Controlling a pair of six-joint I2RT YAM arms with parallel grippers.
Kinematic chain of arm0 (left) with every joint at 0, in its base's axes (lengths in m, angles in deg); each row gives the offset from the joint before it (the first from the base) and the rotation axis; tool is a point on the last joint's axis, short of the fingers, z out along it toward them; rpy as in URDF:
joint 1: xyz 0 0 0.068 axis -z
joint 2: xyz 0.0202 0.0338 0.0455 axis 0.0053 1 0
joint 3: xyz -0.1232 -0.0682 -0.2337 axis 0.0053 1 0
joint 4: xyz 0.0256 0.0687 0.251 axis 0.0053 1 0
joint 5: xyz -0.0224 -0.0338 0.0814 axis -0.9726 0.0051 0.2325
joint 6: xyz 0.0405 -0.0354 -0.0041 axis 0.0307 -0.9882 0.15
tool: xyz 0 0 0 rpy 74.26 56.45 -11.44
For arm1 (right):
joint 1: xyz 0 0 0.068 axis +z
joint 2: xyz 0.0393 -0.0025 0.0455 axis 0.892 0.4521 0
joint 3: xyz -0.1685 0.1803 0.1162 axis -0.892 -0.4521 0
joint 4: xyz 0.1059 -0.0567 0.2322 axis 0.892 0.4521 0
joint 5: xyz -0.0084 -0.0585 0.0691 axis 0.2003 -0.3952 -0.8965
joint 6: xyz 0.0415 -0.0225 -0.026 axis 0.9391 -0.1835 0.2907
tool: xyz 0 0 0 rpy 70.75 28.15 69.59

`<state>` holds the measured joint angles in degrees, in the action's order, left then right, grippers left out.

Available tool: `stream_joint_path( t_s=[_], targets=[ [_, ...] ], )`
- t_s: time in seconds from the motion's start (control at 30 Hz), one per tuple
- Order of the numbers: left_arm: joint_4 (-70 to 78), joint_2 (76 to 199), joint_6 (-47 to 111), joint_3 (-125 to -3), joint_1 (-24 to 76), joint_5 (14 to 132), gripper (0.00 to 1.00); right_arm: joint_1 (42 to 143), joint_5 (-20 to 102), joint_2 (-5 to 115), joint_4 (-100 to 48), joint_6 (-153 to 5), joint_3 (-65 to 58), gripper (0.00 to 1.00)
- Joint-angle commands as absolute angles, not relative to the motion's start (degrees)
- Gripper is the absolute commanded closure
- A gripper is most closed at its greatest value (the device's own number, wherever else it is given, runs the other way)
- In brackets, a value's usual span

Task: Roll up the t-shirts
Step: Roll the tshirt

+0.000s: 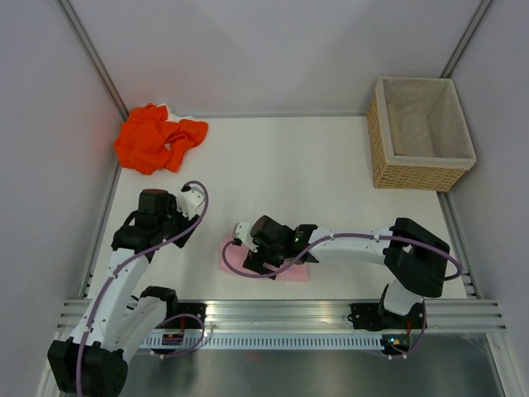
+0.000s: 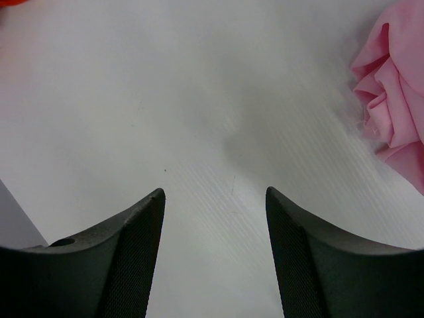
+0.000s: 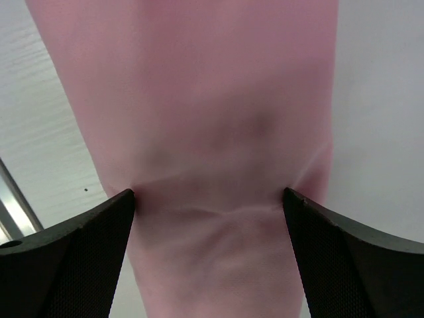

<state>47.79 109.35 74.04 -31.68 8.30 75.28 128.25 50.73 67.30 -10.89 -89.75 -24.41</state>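
Down at the lower centre of the top view, the right gripper [image 3: 208, 197] stands wide open, its two fingertips [image 3: 119, 202] pressing the opposite edges of the pale pink t-shirt [image 3: 199, 99], which creases between them. Seen from the right wrist, that folded strip runs lengthwise from bottom to top of the frame; from above, it lies roughly left to right under the arm. The left gripper [image 2: 215, 193] is also spread, empty, above the bare white table [image 1: 289, 165]. The orange t-shirt [image 1: 157, 136] lies crumpled at upper left, and the wicker basket [image 1: 413, 175] stands at upper right.
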Motion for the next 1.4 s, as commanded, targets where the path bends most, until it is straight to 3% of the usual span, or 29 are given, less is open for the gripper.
stream_joint_path(
  t_s=[0.0,0.27,0.7,0.77,0.83,0.87,0.9,1.1,1.17,1.23,1.37],
  targets=[
    [48.24,108.78,71.88,-31.15,7.43,75.95,0.32,128.08,52.34,70.2,-10.53,-92.51,-19.98,0.02],
    [48.15,109.21,72.24,-30.8,6.91,74.54,0.32,128.95,47.06,73.02,-9.13,-91.2,-20.41,0.02],
    [47.71,109.48,72.41,-30.8,6.82,73.92,0.32,129.04,50.93,79.43,-8.95,-89.18,-21.47,0.06],
    [47.71,109.39,72.41,-30.89,6.82,73.83,0.32,128.95,51.54,79.78,-7.99,-88.82,-21.04,0.11],
    [47.71,109.39,72.41,-30.71,6.82,73.75,0.32,128.95,52.07,80.05,-6.76,-88.38,-20.24,0.23],
    [47.71,109.56,72.5,-30.8,6.82,73.66,0.32,128.78,52.42,80.48,-6.58,-88.03,-19.89,0.3],
    [47.63,109.57,72.41,-30.63,6.82,73.57,0.32,128.6,52.69,80.66,-6.4,-87.68,-19.89,0.43],
    [47.54,110.0,72.59,-30.8,6.82,73.13,0.32,125.27,54.62,79.61,-7.63,-83.2,-20.5,0.67],
    [47.45,110.09,72.59,-30.89,6.82,72.78,0.32,123.42,54.71,79.17,-7.98,-81.88,-20.85,0.7],
    [47.45,110.44,72.59,-30.71,6.82,72.17,0.32,122.54,54.62,78.82,-8.33,-81.79,-21.03,0.68],
    [47.45,112.11,72.59,-31.32,6.82,70.59,0.32,122.63,53.83,77.6,-7.98,-82.14,-20.59,0.31]
  ],
)
